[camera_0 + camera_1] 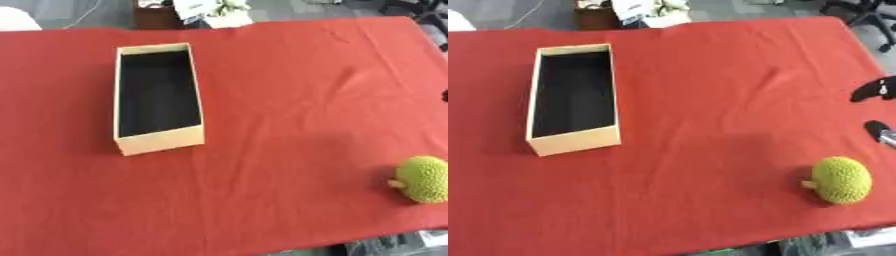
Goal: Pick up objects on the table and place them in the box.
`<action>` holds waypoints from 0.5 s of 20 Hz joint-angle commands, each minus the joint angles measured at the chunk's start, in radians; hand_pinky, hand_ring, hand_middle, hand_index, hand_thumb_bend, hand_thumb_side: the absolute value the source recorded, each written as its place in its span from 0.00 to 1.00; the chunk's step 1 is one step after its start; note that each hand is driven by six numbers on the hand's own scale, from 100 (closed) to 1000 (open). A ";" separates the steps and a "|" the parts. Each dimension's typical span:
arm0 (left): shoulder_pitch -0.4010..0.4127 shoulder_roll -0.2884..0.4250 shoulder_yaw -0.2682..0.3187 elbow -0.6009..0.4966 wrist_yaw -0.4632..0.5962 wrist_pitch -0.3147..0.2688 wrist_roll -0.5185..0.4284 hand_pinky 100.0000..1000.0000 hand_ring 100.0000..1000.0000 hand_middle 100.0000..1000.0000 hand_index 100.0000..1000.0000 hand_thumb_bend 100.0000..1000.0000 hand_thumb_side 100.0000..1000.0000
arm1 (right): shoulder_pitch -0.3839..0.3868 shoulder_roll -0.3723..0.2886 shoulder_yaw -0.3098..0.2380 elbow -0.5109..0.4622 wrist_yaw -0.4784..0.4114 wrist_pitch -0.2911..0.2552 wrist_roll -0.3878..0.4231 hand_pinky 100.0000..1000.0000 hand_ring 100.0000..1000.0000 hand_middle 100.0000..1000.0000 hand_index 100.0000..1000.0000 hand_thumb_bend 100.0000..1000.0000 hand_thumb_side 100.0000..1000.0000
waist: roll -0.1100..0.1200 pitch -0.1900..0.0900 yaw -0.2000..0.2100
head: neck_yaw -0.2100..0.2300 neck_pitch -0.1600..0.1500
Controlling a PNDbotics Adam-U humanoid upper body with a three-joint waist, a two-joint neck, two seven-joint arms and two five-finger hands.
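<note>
While the box [573, 99] sits empty, the bumpy green fruit [841, 180] lies well apart; right hand [877, 91] barely visible, fingers spread apart.

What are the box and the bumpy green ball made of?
The box looks like tan cardboard: flat matte walls, sharp folded corners, dark inside. The green ball looks like a plastic or rubber toy fruit, bumpy all over with a short stub; I can't tell which.
</note>
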 commanded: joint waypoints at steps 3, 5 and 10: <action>0.002 0.018 0.010 -0.015 -0.005 -0.003 -0.003 0.51 0.60 0.69 0.61 0.03 0.65 | -0.005 -0.030 -0.012 -0.010 -0.005 -0.002 -0.004 0.91 0.97 0.91 0.90 0.00 0.50 | 0.001 -0.011 0.006 | -0.006 -0.010; 0.006 0.018 0.012 -0.015 -0.008 -0.004 -0.001 0.51 0.60 0.69 0.61 0.03 0.65 | 0.001 -0.028 -0.012 -0.008 0.005 -0.002 0.012 0.91 0.97 0.92 0.91 0.00 0.49 | 0.001 -0.012 0.004 | -0.001 -0.010; -0.003 0.025 0.004 -0.015 -0.004 -0.005 -0.005 0.51 0.60 0.69 0.61 0.03 0.65 | 0.002 -0.020 -0.008 -0.004 0.010 -0.001 0.035 0.91 0.97 0.92 0.91 0.00 0.47 | 0.002 -0.013 0.006 | -0.002 -0.014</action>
